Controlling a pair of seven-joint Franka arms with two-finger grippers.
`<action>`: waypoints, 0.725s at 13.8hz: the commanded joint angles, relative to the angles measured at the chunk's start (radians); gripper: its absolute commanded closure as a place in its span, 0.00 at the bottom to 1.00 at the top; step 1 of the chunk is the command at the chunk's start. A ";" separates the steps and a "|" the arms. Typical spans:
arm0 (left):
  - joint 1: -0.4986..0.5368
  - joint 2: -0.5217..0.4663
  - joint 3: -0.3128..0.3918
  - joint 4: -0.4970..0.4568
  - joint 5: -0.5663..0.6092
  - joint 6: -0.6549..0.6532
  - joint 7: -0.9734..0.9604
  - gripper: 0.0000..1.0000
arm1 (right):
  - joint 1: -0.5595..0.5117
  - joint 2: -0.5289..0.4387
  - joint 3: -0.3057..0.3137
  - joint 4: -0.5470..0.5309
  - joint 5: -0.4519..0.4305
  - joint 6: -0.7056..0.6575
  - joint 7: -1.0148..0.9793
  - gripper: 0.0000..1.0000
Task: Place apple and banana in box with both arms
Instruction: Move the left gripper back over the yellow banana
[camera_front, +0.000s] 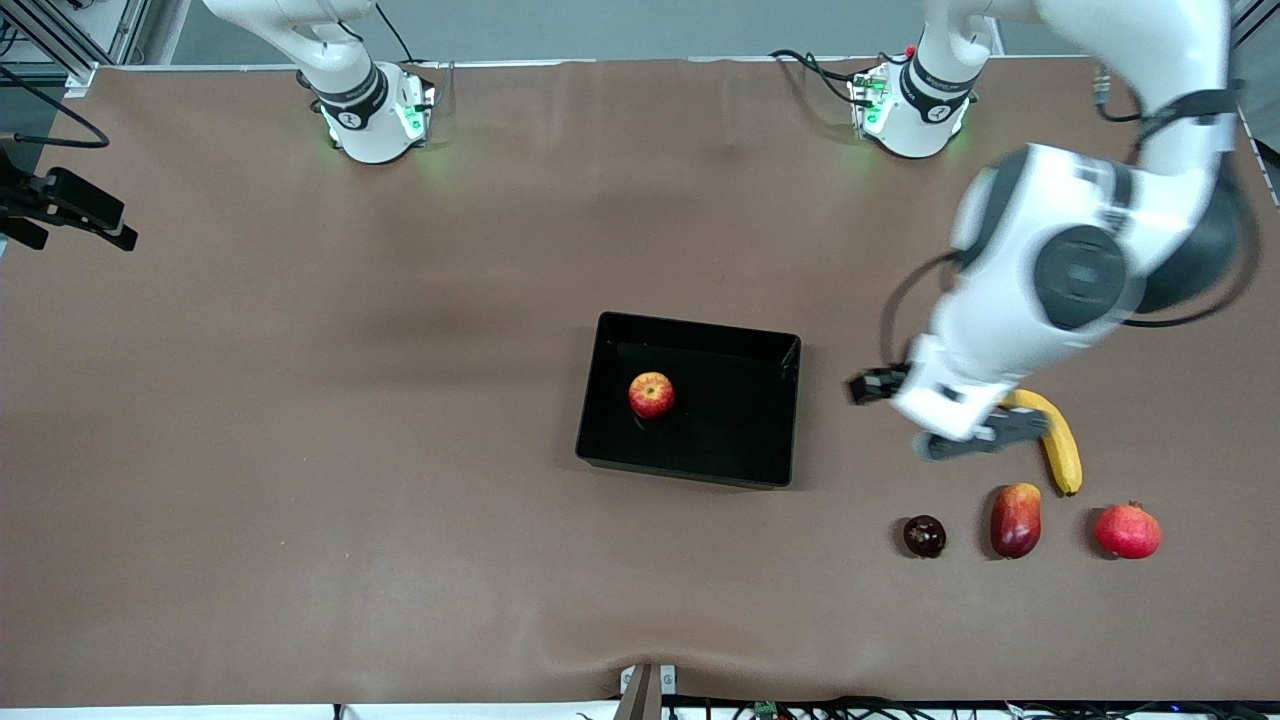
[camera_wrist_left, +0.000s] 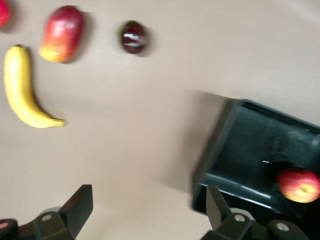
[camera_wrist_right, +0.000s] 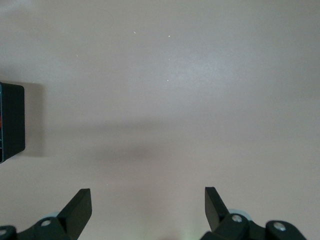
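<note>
The left gripper (camera_front: 950, 415) hangs with fingers (camera_wrist_left: 77, 202) spread and empty over bare counter (camera_front: 400, 450) between the box (camera_front: 770, 345) and the banana (camera_front: 1062, 450), apparently for a grasp. The apple (camera_front: 651, 394) lies in the box. The right gripper (camera_wrist_right: 147, 210), fingers likewise apart, waits over brown counter.

No text, label, brand, number or sign can be read anywhere: the small marks on the black bands at the two arm bases are too small to tell.
</note>
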 joint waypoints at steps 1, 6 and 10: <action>0.109 -0.071 -0.012 -0.141 0.002 0.061 0.034 0.00 | -0.017 -0.005 0.015 0.002 -0.008 -0.002 0.007 0.00; 0.276 -0.126 -0.013 -0.459 0.002 0.380 0.029 0.00 | -0.019 -0.006 0.015 0.002 -0.008 -0.004 0.007 0.00; 0.356 -0.110 -0.012 -0.590 0.001 0.559 0.015 0.00 | -0.017 -0.006 0.015 0.002 -0.008 -0.002 0.007 0.00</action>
